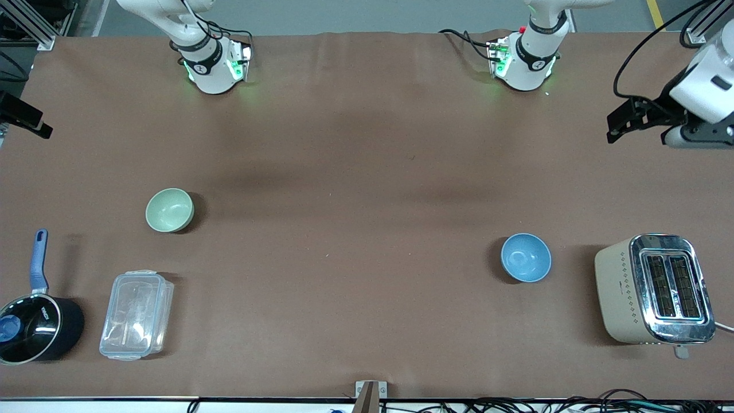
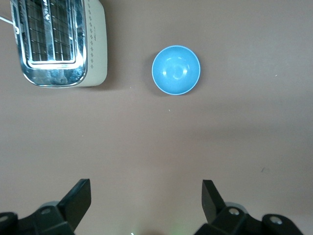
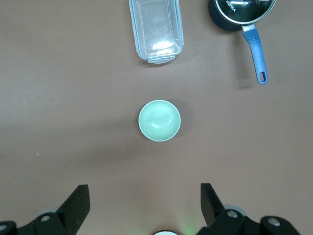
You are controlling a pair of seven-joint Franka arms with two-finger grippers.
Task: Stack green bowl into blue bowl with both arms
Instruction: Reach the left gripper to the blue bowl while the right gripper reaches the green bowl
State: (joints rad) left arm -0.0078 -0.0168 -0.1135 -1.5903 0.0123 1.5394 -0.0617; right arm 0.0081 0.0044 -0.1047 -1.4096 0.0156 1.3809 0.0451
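Both arms are raised above the table, nothing held. The left gripper (image 2: pixel 146 205) hangs with its fingers (image 2: pixel 78 198) spread wide apart over bare table (image 1: pixel 355 229); the blue bowl (image 2: pixel 176 69) sits upright on the surface ahead of those fingertips, well apart from them, with the toaster (image 2: pixel 58 41) beside it toward the left arm's end. The right gripper (image 3: pixel 144 208) likewise hangs with fingers (image 3: pixel 77 200) wide apart; the green bowl (image 3: pixel 159 120) stands upright ahead of it, untouched. A clear lidded container (image 3: pixel 155 30) and a black saucepan (image 3: pixel 240 12) lie past the green bowl. The bowls are well apart, unstacked.
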